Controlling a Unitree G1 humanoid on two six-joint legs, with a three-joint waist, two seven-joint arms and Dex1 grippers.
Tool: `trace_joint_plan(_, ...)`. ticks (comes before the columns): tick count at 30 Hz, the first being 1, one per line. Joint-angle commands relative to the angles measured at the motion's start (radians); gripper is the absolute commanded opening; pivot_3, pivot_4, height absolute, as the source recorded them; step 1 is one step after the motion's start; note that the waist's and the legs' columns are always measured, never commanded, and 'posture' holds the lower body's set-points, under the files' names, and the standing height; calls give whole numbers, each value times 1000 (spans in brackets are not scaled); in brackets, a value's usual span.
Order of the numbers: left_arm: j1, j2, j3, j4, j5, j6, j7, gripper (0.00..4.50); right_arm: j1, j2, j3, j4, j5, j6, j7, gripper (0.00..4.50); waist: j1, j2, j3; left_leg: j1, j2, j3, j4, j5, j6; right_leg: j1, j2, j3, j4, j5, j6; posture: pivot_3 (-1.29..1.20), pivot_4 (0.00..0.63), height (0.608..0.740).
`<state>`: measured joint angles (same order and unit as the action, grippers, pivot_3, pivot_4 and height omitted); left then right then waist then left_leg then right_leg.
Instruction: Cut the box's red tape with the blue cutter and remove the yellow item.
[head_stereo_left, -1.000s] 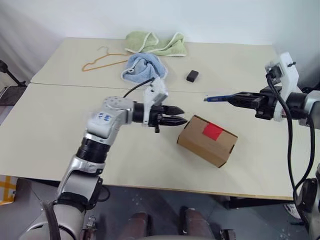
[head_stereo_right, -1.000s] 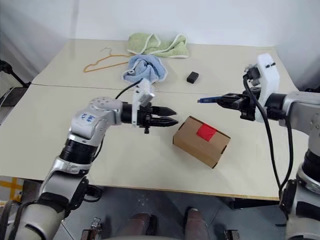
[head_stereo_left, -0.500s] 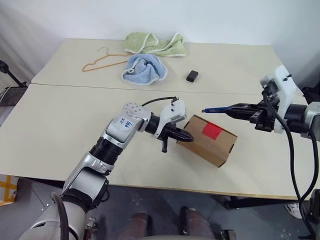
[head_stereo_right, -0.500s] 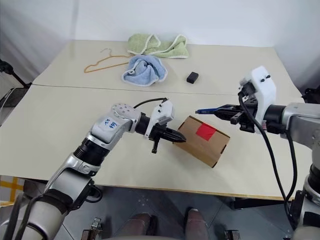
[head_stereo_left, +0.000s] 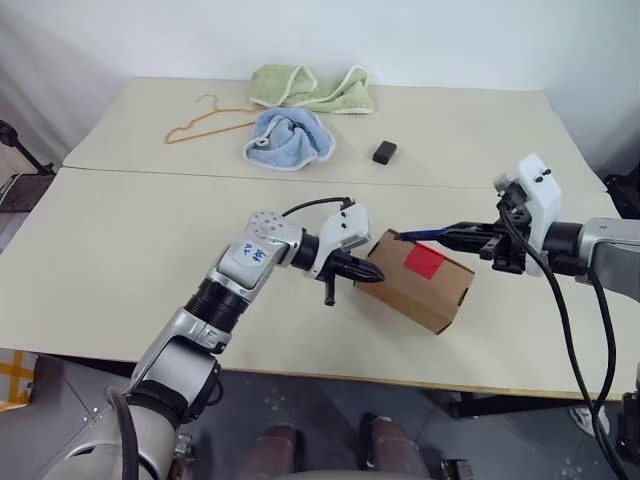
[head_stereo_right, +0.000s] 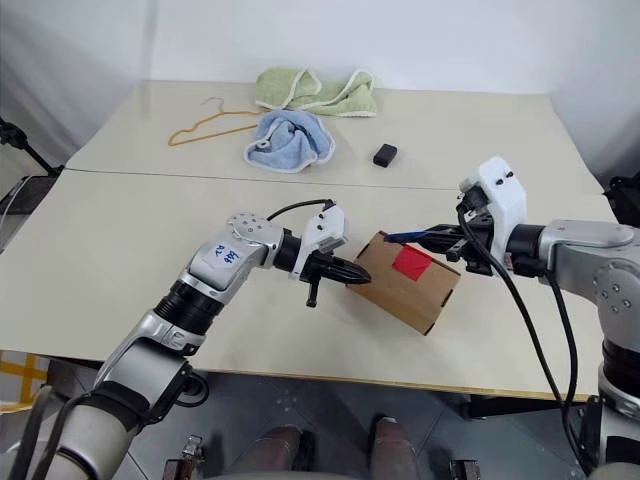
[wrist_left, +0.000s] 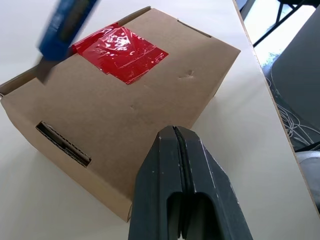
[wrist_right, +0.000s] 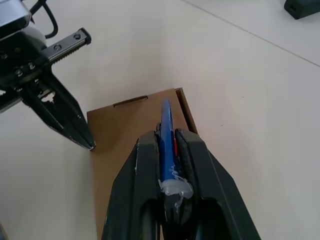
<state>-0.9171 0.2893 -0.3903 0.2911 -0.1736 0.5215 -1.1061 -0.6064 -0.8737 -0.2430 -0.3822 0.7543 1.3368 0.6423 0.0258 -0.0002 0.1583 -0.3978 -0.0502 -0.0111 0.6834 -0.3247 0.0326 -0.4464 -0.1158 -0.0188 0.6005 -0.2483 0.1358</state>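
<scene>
We've got the small brown cardboard box (head_stereo_left: 415, 280) near the front edge of the surface (head_stereo_left: 120, 250), right of centre, sitting skewed to that edge with its long axis running from far-left to near-right. The bright red tape patch (head_stereo_left: 425, 262) is on its top face, straddling the flap seam.

Right tool (head_stereo_left: 455, 234) is pinching the slim blue pen-shaped cutter (head_stereo_left: 425, 236), which pokes out toward the box. The dark tip hangs over the box's far edge, just past the red patch, to its left, and above it, not yet touching as far as we can tell. So the tape lies just right of and below the tip, toward the front edge of the surface. The cutter's long axis runs across the box, roughly along the surface's front edge.

Left tool (head_stereo_left: 368, 272) has its fingers pressed together, empty, with the tips at the box's left end, touching or just beside it; likely bracing.

Our read: the right arm owns the cut, and it needs to go down and across the patch. Risk is the box sliding if the brace is loose.

Yellow item not visible, presumably inside.
</scene>
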Motion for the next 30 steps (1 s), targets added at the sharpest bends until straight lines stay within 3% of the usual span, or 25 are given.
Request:
trace_joint_plan(1,-5,2,11,5,10,-9,-1,0,6,-27,-13,8,-14,-41,3,174,0,0,0,0,0,0,0,0,0,0,0,0,0,0,0,0,150,740)
trace_joint_plan(15,-13,4,11,24,20,-18,-13,0,65,-45,7,-3,-27,-73,-1,174,0,0,0,1,0,0,0,0,0,1,0,0,0,0,0,0,150,740)
trace_joint_plan(30,-38,-4,-9,62,50,53,7,0,11,-220,129,32,-30,-47,99,174,1,0,0,3,0,0,1,0,1,3,0,0,0,0,0,0,150,740)
